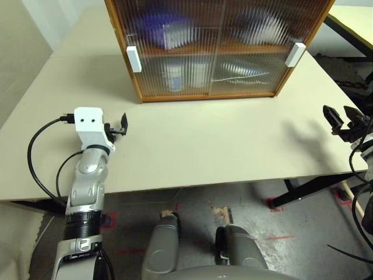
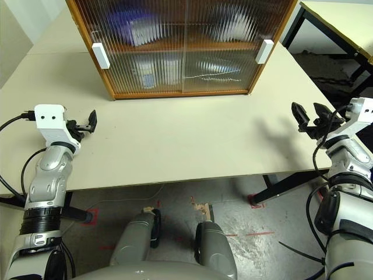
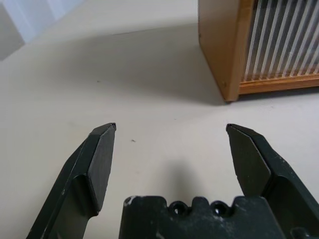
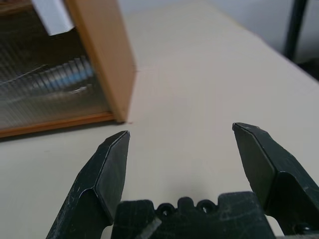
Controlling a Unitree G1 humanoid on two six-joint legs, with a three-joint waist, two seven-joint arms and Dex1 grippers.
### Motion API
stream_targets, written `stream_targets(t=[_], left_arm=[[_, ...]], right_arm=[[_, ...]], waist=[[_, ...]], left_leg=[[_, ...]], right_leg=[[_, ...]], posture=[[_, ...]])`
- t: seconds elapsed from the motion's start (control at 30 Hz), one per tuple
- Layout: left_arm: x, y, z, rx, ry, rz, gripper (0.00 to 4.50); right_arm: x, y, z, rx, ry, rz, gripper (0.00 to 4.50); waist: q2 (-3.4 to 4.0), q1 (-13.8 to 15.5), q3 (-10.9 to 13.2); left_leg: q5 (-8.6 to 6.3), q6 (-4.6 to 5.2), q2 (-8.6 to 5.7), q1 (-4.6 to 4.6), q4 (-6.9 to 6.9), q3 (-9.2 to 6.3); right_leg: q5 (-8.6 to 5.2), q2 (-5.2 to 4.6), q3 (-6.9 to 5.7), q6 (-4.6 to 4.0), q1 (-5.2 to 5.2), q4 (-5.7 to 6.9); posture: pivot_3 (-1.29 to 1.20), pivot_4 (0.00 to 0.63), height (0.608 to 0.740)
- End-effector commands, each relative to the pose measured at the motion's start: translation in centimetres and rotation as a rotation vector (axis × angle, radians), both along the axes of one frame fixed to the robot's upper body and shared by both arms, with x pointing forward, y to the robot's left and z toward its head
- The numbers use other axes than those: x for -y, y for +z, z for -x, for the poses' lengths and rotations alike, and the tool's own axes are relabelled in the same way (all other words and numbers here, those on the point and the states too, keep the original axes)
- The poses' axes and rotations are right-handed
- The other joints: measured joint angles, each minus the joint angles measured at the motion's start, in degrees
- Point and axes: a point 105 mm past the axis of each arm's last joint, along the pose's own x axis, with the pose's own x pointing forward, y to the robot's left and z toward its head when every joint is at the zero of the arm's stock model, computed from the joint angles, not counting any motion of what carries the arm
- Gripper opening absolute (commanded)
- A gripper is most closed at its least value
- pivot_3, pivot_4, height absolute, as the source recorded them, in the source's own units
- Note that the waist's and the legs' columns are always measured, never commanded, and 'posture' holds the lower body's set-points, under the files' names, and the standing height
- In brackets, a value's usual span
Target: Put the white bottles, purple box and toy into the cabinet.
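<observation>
Left gripper [image 2: 91,121] hovered over table [image 2: 175,140], fingers spread, nothing between them. Cabinet [image 2: 180,49] stood at table's far side, both sliding doors drawn closed. Behind ribbed panels: purple box [image 2: 125,26] on upper shelf, left; one white bottle [image 2: 147,74] below it; rest too blurred to tell. Right gripper [image 2: 310,118] near table's right edge, fingers spread, empty.
</observation>
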Motion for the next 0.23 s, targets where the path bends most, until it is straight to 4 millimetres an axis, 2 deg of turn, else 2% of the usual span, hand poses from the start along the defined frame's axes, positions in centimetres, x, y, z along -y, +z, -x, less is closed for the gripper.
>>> stream_targets(t=[0.03,0.23], left_arm=[[-0.9,0.2,0.0,0.002,0.031,-0.017,4.5],[-1.9,0.5,0.6,0.006,0.058,-0.033,4.5]], right_arm=[[-0.1,-0.3,0.1,-0.013,0.013,-0.033,4.45],[-0.2,-0.6,0.0,-0.013,0.002,-0.047,4.45]], waist=[[0.0,0.02,0.0],[0.0,0.09,0.0]], left_leg=[[0.0,0.0,0.0,-0.02,-0.01,0.0],[-0.01,-0.01,0.01,-0.03,-0.04,0.0]], right_leg=[[0.01,-0.01,0.0,-0.02,0.0,-0.03],[0.03,-0.04,-0.04,-0.08,-0.01,-0.1]], posture=[[0.22,0.113,0.74],[0.26,0.099,0.74]])
